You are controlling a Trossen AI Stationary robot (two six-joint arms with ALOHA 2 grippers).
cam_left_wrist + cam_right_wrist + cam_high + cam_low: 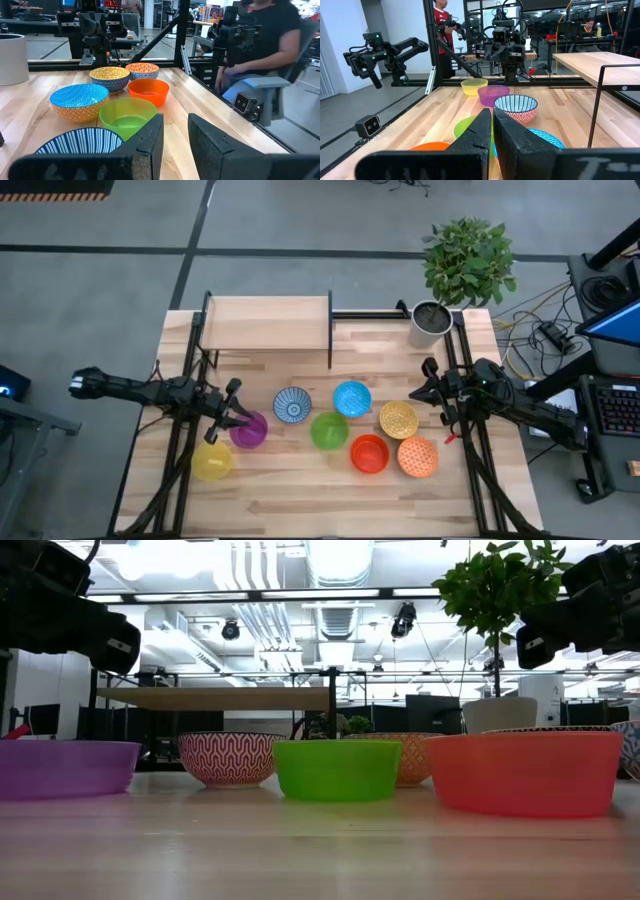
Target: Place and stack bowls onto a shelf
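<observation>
Purple bowl (pixel 249 430) lies just beside the left gripper (pixel 234 412), whose fingers stand slightly parted and empty; the right gripper (pixel 432 385), pinched together, hovers near the speckled yellow bowl (pixel 398 419).

Eight bowls (pixel 329 430), one shelf (pixel 266 322), one plant pot (pixel 431 322).

left claw (pixel 238 418): raised, fingers slightly parted | right claw (pixel 428 390): raised, fingers apparently closed
</observation>
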